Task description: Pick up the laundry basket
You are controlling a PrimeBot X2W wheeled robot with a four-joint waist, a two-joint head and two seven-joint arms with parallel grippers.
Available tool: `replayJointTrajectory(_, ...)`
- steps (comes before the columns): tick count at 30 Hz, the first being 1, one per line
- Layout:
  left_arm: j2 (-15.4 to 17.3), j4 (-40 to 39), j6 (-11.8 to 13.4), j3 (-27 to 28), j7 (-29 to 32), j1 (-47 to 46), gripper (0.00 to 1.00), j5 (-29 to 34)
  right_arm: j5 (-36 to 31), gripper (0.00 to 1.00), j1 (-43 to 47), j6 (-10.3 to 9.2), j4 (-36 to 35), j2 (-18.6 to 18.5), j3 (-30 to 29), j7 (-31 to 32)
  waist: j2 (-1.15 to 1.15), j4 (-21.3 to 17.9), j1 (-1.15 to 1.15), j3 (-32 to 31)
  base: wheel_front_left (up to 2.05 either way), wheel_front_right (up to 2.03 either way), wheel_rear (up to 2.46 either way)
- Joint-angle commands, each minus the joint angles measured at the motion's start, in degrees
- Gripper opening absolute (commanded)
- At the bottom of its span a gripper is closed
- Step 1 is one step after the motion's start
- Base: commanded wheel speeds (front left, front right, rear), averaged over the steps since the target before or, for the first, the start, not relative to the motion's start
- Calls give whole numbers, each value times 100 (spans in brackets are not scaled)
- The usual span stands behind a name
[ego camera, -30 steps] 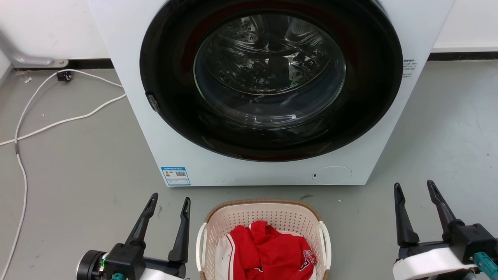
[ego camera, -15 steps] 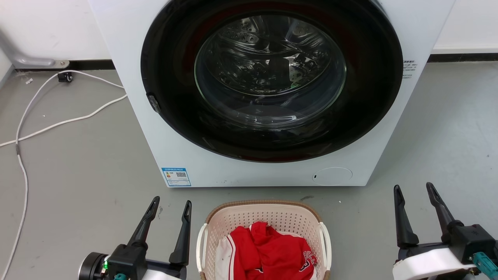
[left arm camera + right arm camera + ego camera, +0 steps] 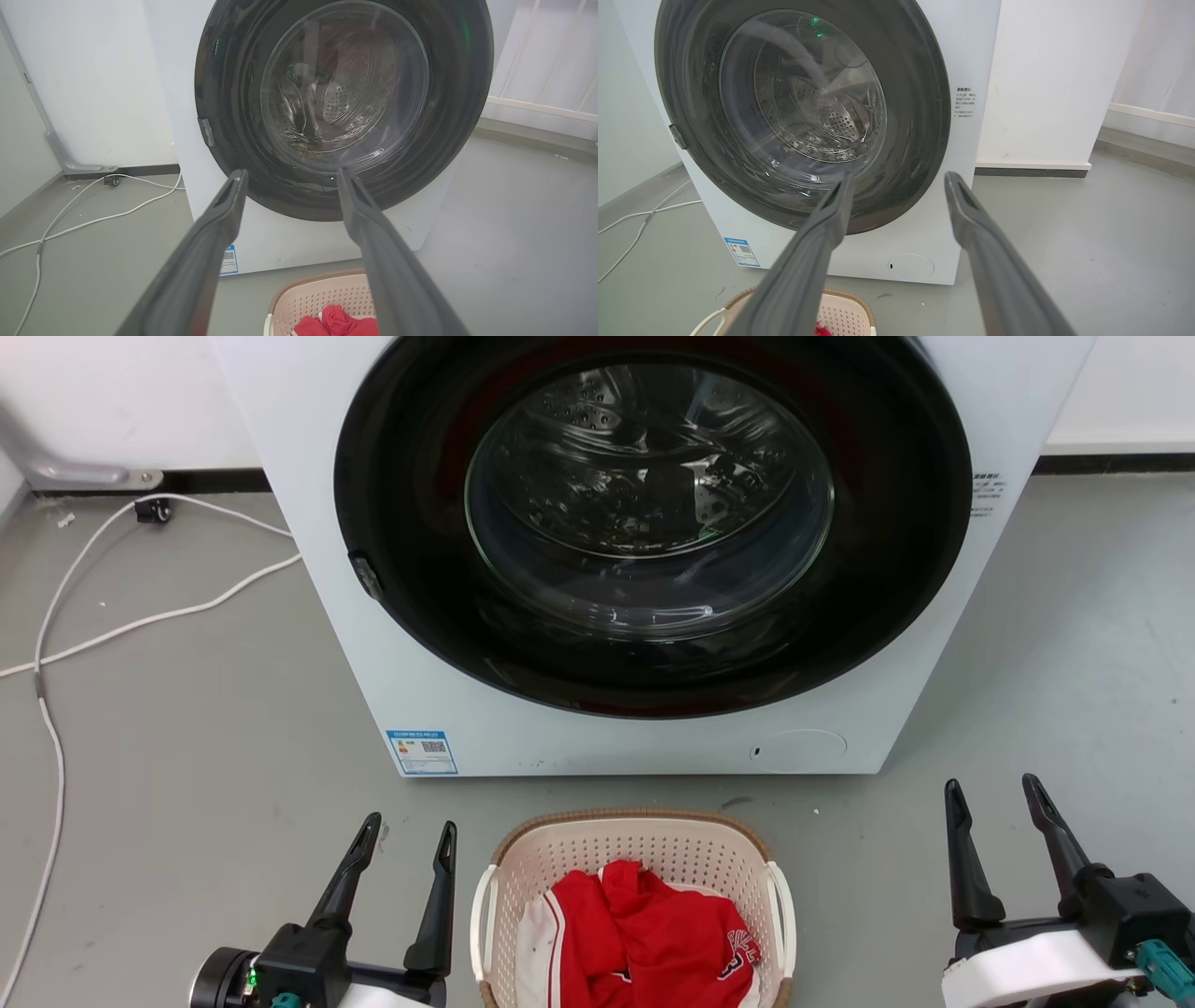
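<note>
Fingers spread wide on both grippers, nothing held; the view has crept in.

Over the last 1 s the whole head view has slid: the washing machine at 12 o'clock sits a touch higher and more of the laundry basket shows at 6 o'clock, so the camera has moved, not the things. The left gripper at 7 o'clock shows slightly lower, just beside the basket; the right gripper at 4 o'clock is well apart from it. I judge this to be the approach, no contact yet. The basket stands upright on the grey floor before the machine: cream perforated walls, brown woven-look rim, 2 white side handles, a red garment heaped inside.
</note>
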Motion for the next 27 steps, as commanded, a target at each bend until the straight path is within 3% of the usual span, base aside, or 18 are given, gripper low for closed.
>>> replayJointTrajectory(1,-8,28,-10,6,-16,-29,100,-24,15,100,-71,-2,14,-15,-2,-14,0,-9,0,78,0,0,0)
replayJointTrajectory(7,-11,131,-11,41,-16,-158,100,-46,-19,100,-183,-2,22,-15,-19,-14,0,-42,0,414,0,0,0)
replayJointTrajectory(15,116,790,-11,-25,-16,-906,100,-211,0,100,-754,-2,524,-13,7,301,0,-48,0,1450,0,0,0)
replayJointTrajectory(27,543,3530,-12,-562,-15,-2890,100,-455,-234,100,-2216,-2,2037,-10,259,1044,0,-2,0,2912,0,0,0)
